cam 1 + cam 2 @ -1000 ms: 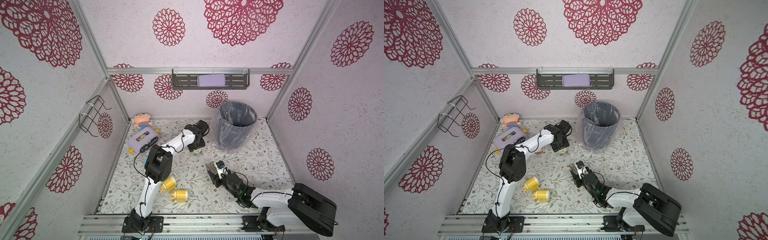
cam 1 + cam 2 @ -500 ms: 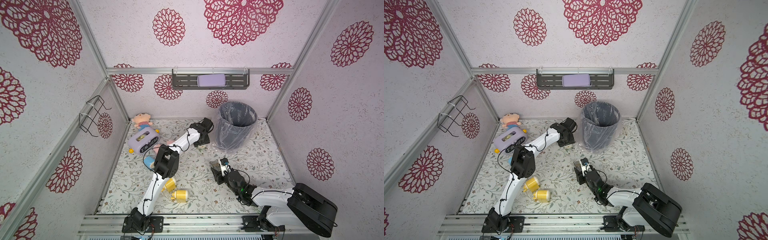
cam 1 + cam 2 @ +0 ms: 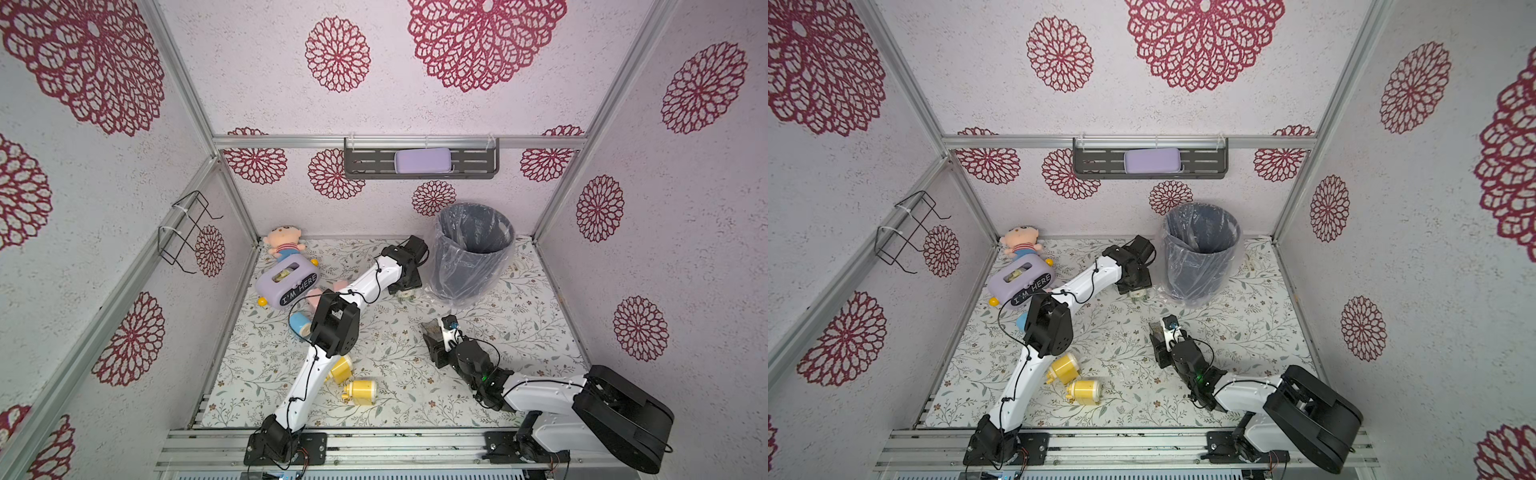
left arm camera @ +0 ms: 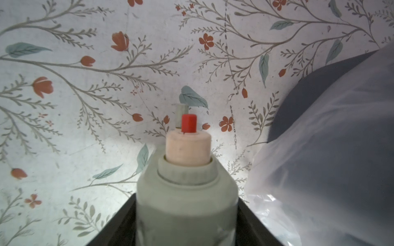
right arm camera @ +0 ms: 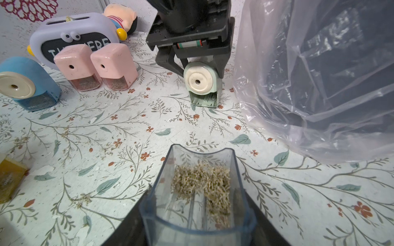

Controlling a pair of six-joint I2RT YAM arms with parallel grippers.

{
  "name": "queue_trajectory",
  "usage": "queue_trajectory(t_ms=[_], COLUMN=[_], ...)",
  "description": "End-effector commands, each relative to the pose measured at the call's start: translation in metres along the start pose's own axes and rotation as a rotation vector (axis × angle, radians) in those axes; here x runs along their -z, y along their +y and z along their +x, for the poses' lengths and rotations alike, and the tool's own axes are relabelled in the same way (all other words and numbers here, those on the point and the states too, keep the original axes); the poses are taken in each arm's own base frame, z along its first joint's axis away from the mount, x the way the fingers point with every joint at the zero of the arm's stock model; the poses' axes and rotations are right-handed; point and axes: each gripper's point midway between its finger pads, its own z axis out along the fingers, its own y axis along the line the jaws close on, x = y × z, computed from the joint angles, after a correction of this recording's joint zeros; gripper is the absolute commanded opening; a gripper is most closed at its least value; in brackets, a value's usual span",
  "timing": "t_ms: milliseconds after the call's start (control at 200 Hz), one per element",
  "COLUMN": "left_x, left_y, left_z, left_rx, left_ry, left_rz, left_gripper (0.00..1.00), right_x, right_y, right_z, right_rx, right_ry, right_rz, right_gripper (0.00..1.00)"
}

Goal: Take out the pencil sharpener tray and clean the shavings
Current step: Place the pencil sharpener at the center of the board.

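left arm [image 3: 376, 278]: white links, black joints, black cables | right arm [image 3: 540, 392]: same, green light | left gripper [image 5: 199, 73]: black

Both top views are looking down from high up, opposite the bin [image 3: 473, 232], covering the whole floor [image 3: 519, 332]. Left wrist is hanging close over a sharpener [image 4: 185, 191] just beside the bin. Right wrist is facing the bin, low, holding a tray [image 5: 198, 202], sharing that sharpener.
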Motion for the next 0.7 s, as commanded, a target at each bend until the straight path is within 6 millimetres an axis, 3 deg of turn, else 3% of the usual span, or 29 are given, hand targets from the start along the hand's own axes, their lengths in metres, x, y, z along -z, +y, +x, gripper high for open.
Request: queue_trajectory(t_ms=[0, 175, 385, 600, 620, 690], left_x=[0.028, 0.048, 0.088, 0.140, 0.158, 0.177], left_y=[-0.013, -0.020, -0.015, 0.016, 0.020, 0.032], left_z=[-0.005, -0.009, -0.011, -0.004, -0.005, -0.001], left_rx=[-0.012, -0.016, -0.014, -0.040, -0.044, -0.067], left_ry=[-0.016, -0.038, -0.092, -0.210, -0.247, -0.305], left_rz=[0.057, 0.101, 0.145, 0.123, 0.135, 0.129], left_gripper=[0.74, 0.82, 0.92, 0.99, 0.99, 0.98], right_x=[0.000, 0.001, 0.007, 0.022, 0.024, 0.032], right_y=[-0.002, -0.003, -0.003, 0.003, 0.003, 0.002], right_z=[-0.007, -0.008, -0.015, -0.043, -0.047, -0.062], right_rx=[-0.031, -0.033, -0.048, -0.089, -0.097, -0.131], right_ry=[-0.023, -0.018, -0.028, -0.074, -0.081, -0.096], right_rz=[0.007, 0.011, 0.001, -0.042, -0.044, -0.041], right_gripper=[0.38, 0.38, 0.38, 0.38, 0.38, 0.38])
